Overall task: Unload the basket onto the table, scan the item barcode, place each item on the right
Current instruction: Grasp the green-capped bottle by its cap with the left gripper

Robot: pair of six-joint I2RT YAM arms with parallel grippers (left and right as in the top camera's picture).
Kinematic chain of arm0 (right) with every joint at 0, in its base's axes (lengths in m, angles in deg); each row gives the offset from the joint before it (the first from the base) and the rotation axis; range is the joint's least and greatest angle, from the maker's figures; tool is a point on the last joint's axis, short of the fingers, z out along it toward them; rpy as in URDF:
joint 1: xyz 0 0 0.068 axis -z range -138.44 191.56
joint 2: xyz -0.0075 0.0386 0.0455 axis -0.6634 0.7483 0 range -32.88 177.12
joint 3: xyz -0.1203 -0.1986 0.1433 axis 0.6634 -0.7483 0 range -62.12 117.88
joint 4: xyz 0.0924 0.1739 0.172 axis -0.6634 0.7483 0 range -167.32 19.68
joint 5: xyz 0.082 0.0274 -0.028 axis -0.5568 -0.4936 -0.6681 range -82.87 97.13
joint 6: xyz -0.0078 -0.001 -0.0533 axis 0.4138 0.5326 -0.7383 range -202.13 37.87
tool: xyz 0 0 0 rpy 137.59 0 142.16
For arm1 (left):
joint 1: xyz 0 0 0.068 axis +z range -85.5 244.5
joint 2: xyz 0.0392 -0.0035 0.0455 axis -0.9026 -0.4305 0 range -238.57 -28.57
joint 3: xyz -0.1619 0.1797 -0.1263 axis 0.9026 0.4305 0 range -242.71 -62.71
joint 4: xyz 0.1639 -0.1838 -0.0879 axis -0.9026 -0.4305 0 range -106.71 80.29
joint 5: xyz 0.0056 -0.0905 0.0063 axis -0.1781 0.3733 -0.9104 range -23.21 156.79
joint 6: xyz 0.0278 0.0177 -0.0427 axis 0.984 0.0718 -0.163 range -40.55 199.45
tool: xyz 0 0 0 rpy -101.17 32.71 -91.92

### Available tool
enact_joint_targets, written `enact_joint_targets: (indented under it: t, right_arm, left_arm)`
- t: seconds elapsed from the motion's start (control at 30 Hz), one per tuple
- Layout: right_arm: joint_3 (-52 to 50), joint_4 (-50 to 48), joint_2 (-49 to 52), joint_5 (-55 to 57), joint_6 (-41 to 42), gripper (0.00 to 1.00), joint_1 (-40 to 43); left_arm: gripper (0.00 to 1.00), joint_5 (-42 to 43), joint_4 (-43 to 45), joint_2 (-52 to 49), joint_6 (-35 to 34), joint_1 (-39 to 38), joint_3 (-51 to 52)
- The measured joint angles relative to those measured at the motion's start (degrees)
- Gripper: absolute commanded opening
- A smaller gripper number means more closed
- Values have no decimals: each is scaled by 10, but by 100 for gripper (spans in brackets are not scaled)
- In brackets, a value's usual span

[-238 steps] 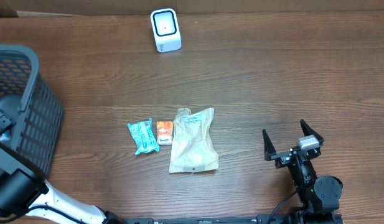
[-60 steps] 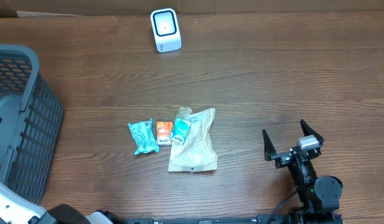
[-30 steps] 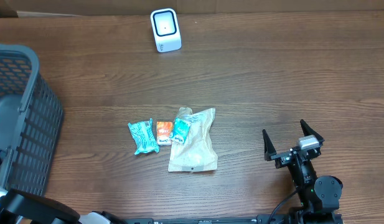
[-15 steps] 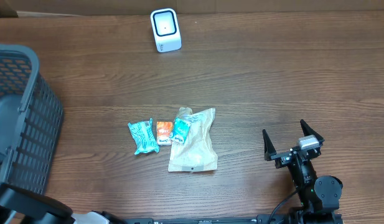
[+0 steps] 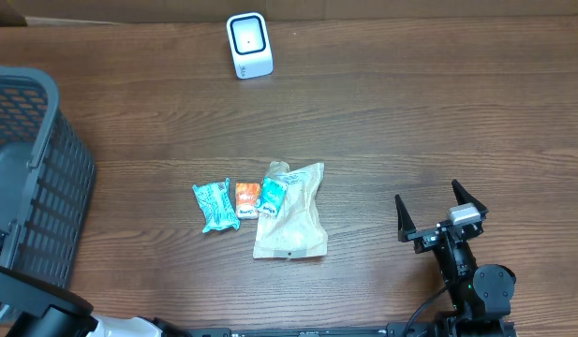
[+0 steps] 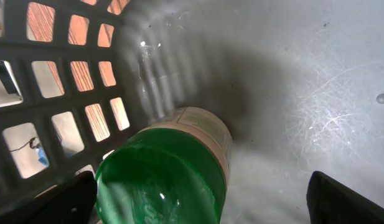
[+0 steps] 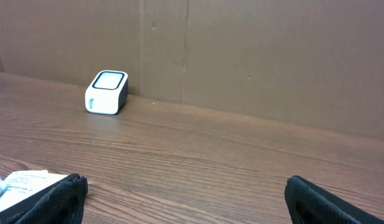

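Teal packet (image 5: 274,197) newly on the pouch (image 5: 293,229), left tool (image 6: 198,199) gaped over a green bottle (image 6: 179,155) in the basket (image 6: 61,81), grasp likely next; right tool (image 5: 427,197) sat open.

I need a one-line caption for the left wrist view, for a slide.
The open left gripper faces a green bottle inside the grey basket.

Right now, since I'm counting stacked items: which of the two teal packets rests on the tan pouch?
The right teal packet, just past the orange packet: it overlaps the tan pouch. The left teal packet lies on bare table.
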Motion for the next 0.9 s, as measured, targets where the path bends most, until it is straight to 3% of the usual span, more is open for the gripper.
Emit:
enact_joint_targets:
  t: [0.43,0.9]
  right_arm:
    - [0,0,0,0,0,100,0]
    - [0,0,0,0,0,100,0]
  left_arm:
    - [84,18,10,-3,-2,0,0]
    - [84,54,35,0,-2,-30,-1]
